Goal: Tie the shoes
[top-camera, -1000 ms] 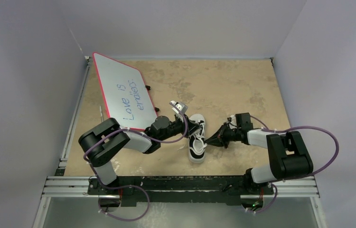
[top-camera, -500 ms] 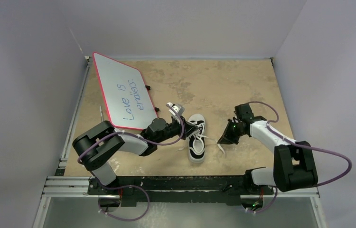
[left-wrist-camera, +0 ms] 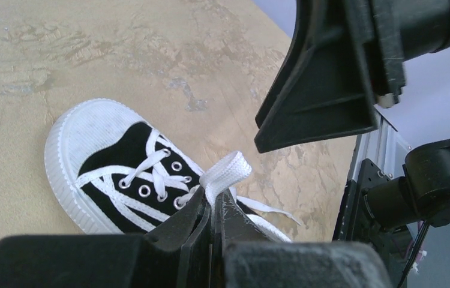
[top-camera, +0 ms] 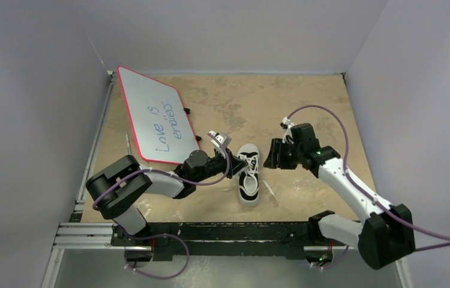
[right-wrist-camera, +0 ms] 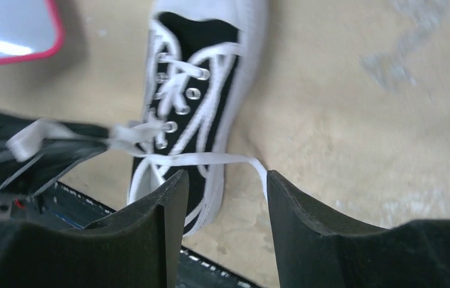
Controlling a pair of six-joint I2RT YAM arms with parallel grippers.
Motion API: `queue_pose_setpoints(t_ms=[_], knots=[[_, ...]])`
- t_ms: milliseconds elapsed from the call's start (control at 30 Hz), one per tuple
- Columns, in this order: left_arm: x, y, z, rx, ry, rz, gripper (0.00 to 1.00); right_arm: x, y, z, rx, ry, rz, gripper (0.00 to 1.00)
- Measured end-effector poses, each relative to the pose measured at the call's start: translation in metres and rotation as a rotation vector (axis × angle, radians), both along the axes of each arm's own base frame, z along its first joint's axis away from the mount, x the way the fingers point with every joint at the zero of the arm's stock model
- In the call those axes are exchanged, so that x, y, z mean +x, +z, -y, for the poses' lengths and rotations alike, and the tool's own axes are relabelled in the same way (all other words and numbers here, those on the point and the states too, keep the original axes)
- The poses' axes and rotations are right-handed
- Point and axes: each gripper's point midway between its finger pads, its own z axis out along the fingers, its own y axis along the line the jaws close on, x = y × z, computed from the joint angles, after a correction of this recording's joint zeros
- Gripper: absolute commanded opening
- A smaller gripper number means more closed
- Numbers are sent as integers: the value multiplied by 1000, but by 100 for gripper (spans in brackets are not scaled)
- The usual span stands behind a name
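Tan mottled desk (top-camera: 306, 108), grey walls (top-camera: 240, 36). Sneaker (top-camera: 248, 180) sits mid-frame from above, long axis up-down, toe twd top edge, heel twd bottom edge. Left claw (left-wrist-camera: 215, 201) clenched on lace loop (left-wrist-camera: 225, 171); right claw (right-wrist-camera: 224, 177) spread, empty, hovering just right of it. Shoe's light, prob slides if tugged; laces limp, so grab loose strand (right-wrist-camera: 234, 158) beside sole.

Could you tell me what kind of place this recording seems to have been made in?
Probably a robotics lab test cell, not a home: plain pale walls box in a mottled tan tabletop, two black-and-white robot arms are bolted to an aluminium rail, and a red-edged whiteboard sits nearby.
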Motion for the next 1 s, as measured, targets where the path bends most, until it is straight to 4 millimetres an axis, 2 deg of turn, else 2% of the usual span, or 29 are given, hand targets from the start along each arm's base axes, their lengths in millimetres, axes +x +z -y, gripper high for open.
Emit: queue_pose_setpoints(t_ms=[67, 200, 333, 533, 733, 900, 1000], knots=[[-1, -2, -2, 1, 2, -8, 0, 7, 11, -10, 62, 82, 137, 53], [-1, -5, -4, -3, 9, -28, 0, 7, 27, -27, 149, 275, 363, 51], [0, -6, -8, -14, 20, -45, 0, 1, 27, -41, 218, 420, 520, 46], [2, -4, -9, -31, 23, -59, 0, -6, 1, -58, 296, 522, 481, 40], [3, -4, -10, -33, 18, -63, 0, -3, -3, -64, 332, 534, 486, 31], [2, -4, -10, -36, 11, -70, 0, -3, -16, -65, 338, 530, 432, 26], [2, -4, -10, -36, 8, -73, 0, -2, -13, -65, 339, 513, 438, 12]])
